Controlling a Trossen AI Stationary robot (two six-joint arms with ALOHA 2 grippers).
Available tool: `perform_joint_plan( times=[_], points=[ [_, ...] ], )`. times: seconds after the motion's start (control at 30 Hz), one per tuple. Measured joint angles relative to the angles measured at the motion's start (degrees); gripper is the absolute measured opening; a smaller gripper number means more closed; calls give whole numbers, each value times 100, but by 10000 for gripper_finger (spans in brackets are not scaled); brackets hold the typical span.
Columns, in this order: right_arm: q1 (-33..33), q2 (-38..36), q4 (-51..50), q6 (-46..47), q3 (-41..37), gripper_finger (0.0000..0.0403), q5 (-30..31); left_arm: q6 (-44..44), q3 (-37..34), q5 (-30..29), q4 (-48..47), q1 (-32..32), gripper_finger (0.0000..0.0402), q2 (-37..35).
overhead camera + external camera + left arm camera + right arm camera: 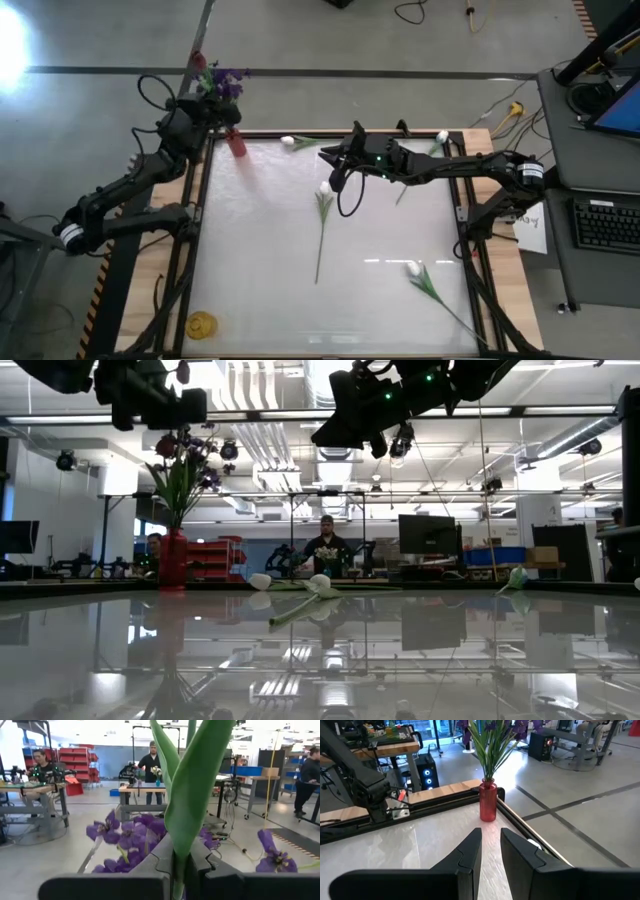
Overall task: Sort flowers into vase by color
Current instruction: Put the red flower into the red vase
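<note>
Flower stem (192, 795): clamped in my left gripper (180, 865) above the red vase (235, 143), far left. Right gripper (490, 851), slightly apart, holds nothing. Risk: leaves snagging purple blossoms (132, 837), missing the neck.

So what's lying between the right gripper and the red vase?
One white tulip bud on the table; otherwise bare tabletop between right gripper and red vase, in the high view.

Overhead looking straight down, desk-level looking across, both wrists looking forward close-in; all but the left wrist sharing the red vase (236, 143).
</note>
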Motion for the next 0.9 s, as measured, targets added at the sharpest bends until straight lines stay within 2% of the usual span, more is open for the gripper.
perform_joint_plan(
  times=[0.9],
  points=[
    [0, 0, 2, 44, 0, 63, -2, -294, -473, -146, 214, 4, 0, 7]
  ],
)
